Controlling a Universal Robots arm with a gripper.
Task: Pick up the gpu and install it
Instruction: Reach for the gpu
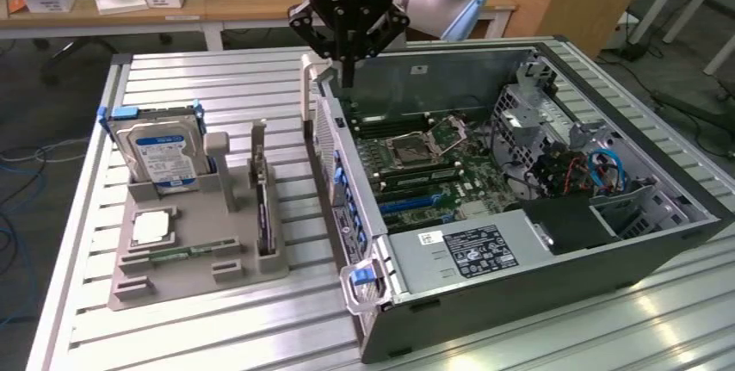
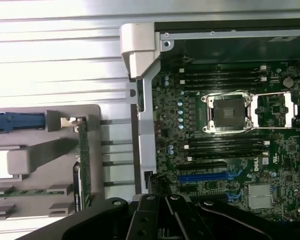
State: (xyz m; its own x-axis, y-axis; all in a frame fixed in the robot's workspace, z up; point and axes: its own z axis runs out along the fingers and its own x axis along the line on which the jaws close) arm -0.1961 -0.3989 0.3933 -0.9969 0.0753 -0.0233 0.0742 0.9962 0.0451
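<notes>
The gpu (image 1: pixel 267 212) stands on edge in a slot of the grey holder (image 1: pixel 195 281), its silver bracket end toward the back. In the wrist view the gpu (image 2: pixel 82 165) shows edge-on as a thin green and black strip. My gripper (image 1: pixel 344 63) hangs over the open computer case's rear corner, to the exterior view's right of and behind the gpu, well apart from it. Its fingers are shut with nothing between them. In the wrist view the gripper (image 2: pixel 165 212) fingertips sit by the case wall, left of the motherboard's (image 2: pixel 230 145) black and blue expansion slots (image 2: pixel 205 176).
A hard drive (image 1: pixel 167 151) with a blue label stands upright in the holder. A processor (image 1: pixel 150 226) and a RAM stick (image 1: pixel 184 253) lie in front of it. The case wall (image 1: pixel 333 156) rises between holder and motherboard. A drive cage (image 1: pixel 540 121) and cables fill the case's far side.
</notes>
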